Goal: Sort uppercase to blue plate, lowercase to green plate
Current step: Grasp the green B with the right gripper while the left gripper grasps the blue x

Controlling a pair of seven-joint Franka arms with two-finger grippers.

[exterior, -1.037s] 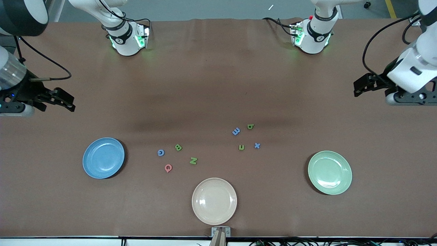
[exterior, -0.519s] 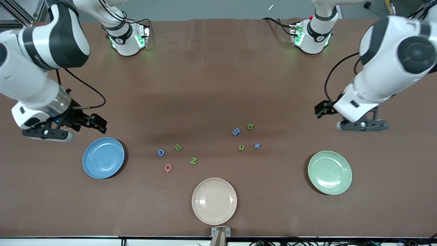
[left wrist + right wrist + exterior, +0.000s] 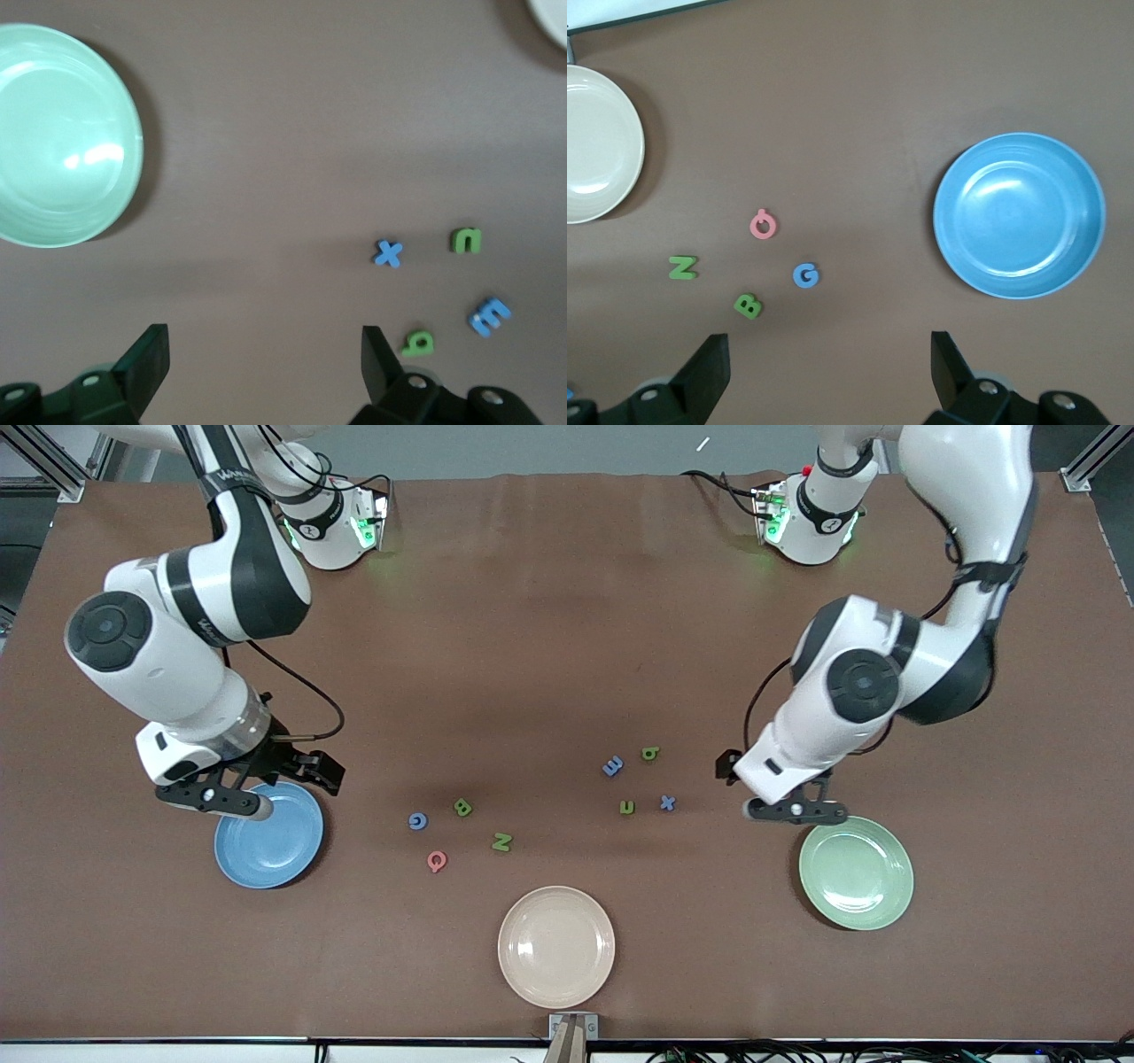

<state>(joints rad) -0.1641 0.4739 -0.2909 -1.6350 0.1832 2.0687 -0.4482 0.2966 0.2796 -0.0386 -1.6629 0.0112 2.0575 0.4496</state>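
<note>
— While nothing is sorted yet, where does everything stand?

— The right gripper [image 3: 306, 775] hangs over the blue plate's [image 3: 266, 850] rim, jaws wide apart and empty. Then the capitals lie on the table: G [image 3: 417, 821], Q [image 3: 437, 860], B [image 3: 462, 807], N [image 3: 501, 841]. Then m [image 3: 612, 765], n [image 3: 626, 807], q [image 3: 650, 753], x [image 3: 667, 802]. The left gripper [image 3: 731, 766], also wide and empty, is over bare table just beside the green plate [image 3: 856, 873].

— What may go wrong?

— The letters are thin and flat, so I think fingers could slide over one or push it. The beige plate [image 3: 555, 947] could receive a letter by mistake. Between the groups the table is free, so each arm has room.
</note>
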